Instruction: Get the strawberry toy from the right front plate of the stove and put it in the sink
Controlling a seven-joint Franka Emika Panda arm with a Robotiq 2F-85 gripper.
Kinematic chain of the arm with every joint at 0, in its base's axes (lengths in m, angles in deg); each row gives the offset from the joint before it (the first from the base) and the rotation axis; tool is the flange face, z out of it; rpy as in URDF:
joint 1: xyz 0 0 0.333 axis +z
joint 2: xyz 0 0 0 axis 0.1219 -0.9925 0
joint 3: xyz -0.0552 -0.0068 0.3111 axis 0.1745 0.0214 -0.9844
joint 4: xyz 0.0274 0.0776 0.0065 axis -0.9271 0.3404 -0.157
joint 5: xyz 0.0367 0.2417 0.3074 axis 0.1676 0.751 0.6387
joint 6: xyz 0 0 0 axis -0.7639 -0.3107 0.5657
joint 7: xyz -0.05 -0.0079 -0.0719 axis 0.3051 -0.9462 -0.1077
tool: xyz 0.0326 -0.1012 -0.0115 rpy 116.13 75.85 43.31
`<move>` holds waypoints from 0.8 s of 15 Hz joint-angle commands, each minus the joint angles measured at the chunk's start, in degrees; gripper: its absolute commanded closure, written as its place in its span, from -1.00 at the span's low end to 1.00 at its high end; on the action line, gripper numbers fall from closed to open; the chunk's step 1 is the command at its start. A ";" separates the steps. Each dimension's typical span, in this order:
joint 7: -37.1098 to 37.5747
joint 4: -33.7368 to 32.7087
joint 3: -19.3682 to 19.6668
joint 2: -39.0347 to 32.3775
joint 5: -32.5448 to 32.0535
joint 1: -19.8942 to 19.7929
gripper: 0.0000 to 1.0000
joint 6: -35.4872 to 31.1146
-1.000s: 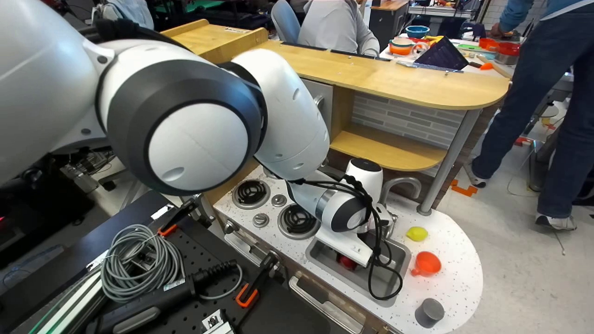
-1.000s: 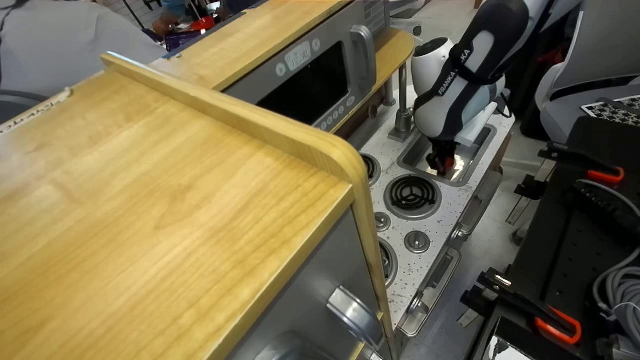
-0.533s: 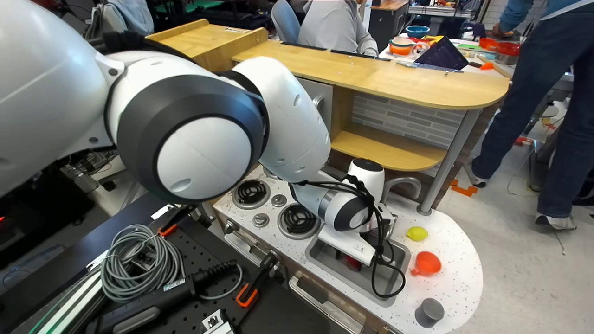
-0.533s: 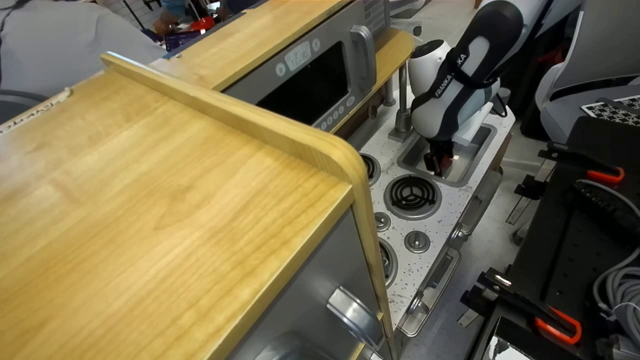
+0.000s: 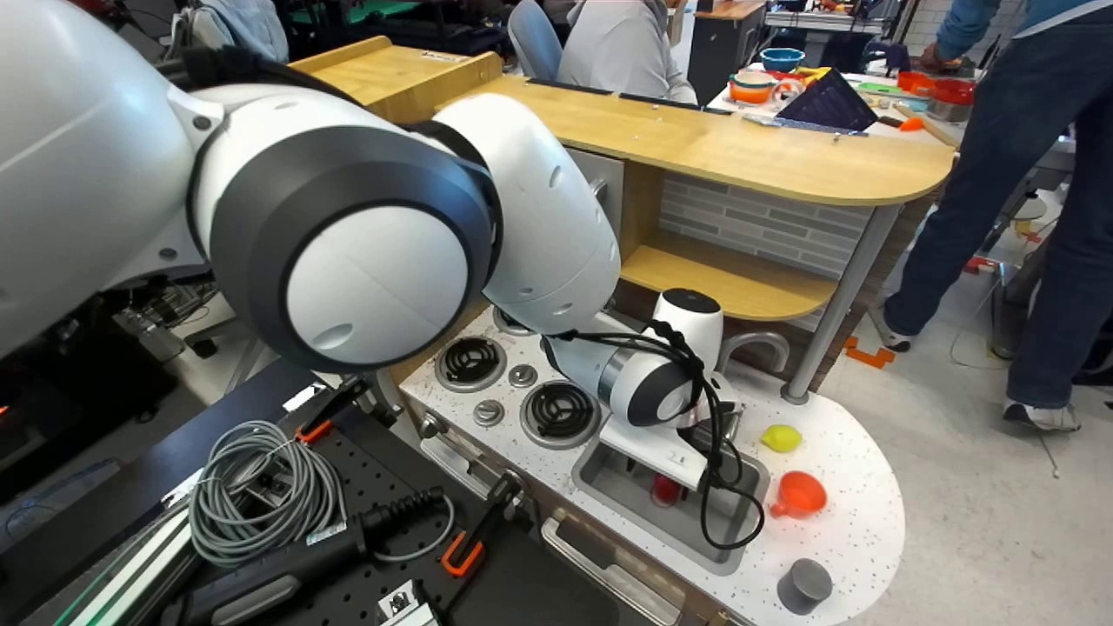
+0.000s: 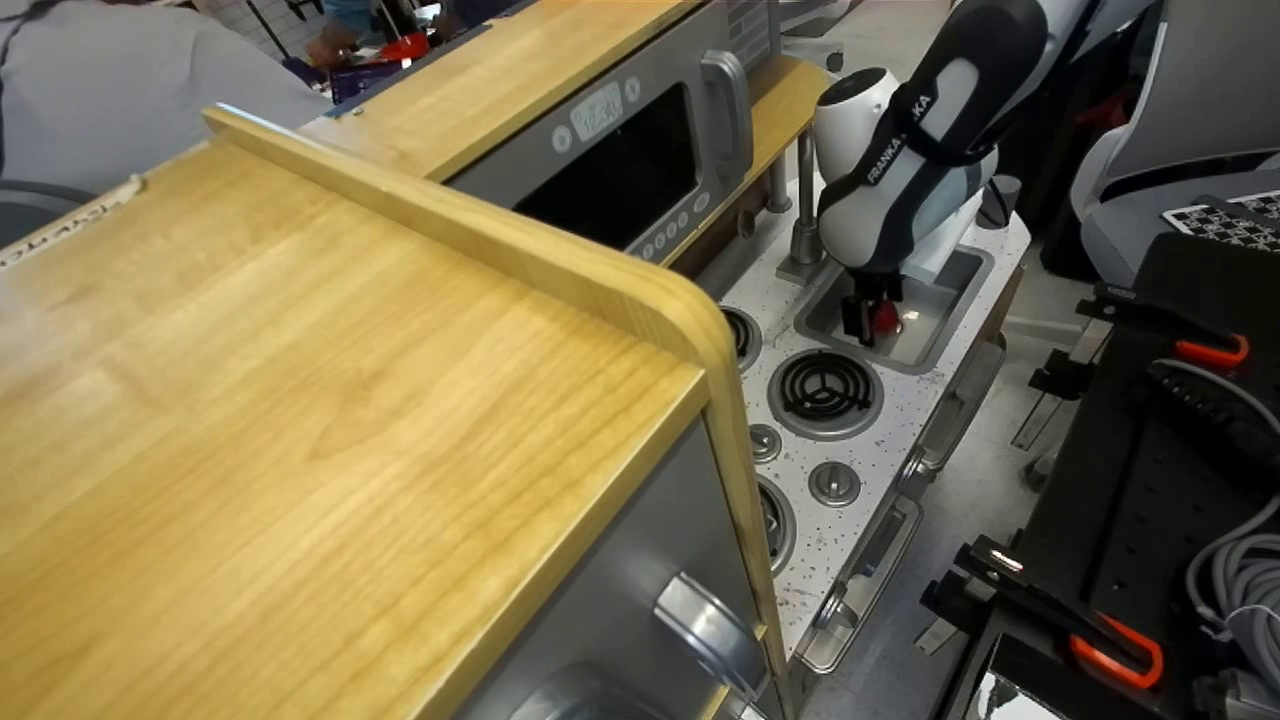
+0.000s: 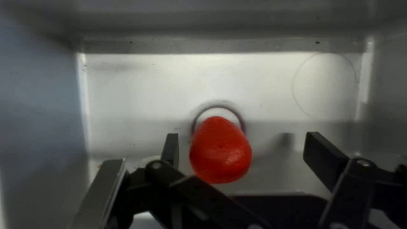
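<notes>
Wrist view | strawberry toy [image 7: 221, 151] is being borne by sink [image 7: 152, 82] | gripper [image 7: 243, 146] is being held spread, flanking it, nine and three o'clock, presumably for release

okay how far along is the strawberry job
Looks done: the strawberry toy is in the sink. In hand: nothing gripped; the gripper is open, with gaps either side of the toy. Left: probably withdrawing the gripper, which is down at the sink.

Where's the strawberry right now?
In the wrist view, the strawberry is in the sink, seen between the fingers of the open gripper, nearer the one at picture left.
</notes>
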 commanded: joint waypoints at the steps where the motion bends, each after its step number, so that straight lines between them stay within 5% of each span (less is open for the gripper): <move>1: -0.25 8.68 -0.05 6.59 -0.04 -0.06 -1.00 -4.26; 12: 4.09 25.36 1.40 18.72 0.00 -0.21 -1.00 -11.13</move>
